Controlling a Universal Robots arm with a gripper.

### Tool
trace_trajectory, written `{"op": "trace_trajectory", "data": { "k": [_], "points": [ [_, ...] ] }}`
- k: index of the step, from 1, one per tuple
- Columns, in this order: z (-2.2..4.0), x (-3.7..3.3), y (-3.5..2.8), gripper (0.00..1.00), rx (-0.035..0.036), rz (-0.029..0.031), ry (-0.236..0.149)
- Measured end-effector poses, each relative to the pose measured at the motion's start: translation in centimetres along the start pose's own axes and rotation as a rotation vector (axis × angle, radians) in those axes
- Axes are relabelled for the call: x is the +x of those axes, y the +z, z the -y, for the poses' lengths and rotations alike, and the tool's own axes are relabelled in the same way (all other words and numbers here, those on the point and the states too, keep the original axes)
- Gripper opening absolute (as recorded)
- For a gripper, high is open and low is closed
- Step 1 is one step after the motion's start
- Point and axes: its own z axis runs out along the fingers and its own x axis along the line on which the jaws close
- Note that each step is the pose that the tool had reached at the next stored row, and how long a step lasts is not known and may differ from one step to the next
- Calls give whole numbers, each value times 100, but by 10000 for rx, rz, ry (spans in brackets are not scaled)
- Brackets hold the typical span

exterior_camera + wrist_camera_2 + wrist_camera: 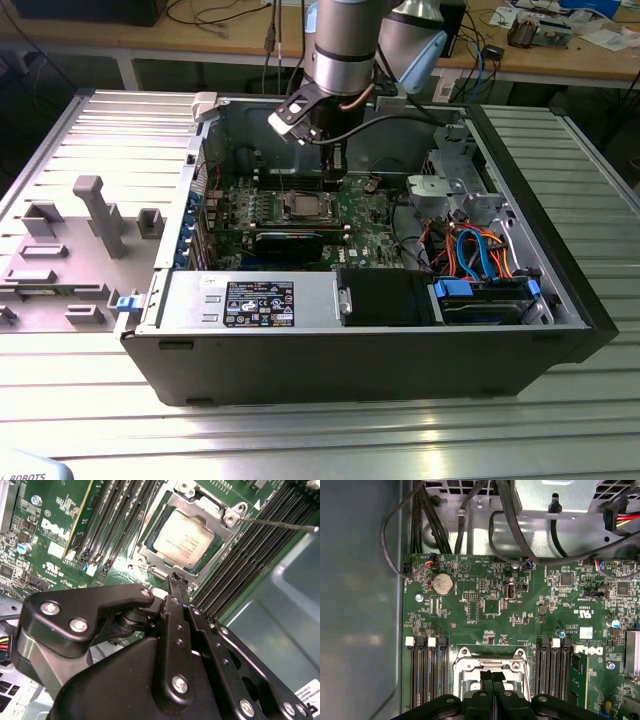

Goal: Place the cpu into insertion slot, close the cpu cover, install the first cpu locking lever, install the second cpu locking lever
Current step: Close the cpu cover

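Black 2-finger gripper (176,579) is clenched, fingers pressed together, grasping nothing. Its tips sit at the edge of the small square silver-rimmed insertion slot (303,206). The flat silver-grey cpu (183,539) lies in that slot, framed by the thin shiny metal cpu cover (210,507). Long black memory slots (240,555) flank the socket on both sides. A thin silver lever rod (280,524) juts across 1 bank. Black cables (510,535) cross beyond the green circuit board (520,610).
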Motion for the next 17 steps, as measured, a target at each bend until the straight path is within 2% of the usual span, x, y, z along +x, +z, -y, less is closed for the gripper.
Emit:
{"op": "trace_trajectory", "data": {
  "k": [17],
  "points": [
    [5,-12,4,11,-4,-5,-1]
  ]
}}
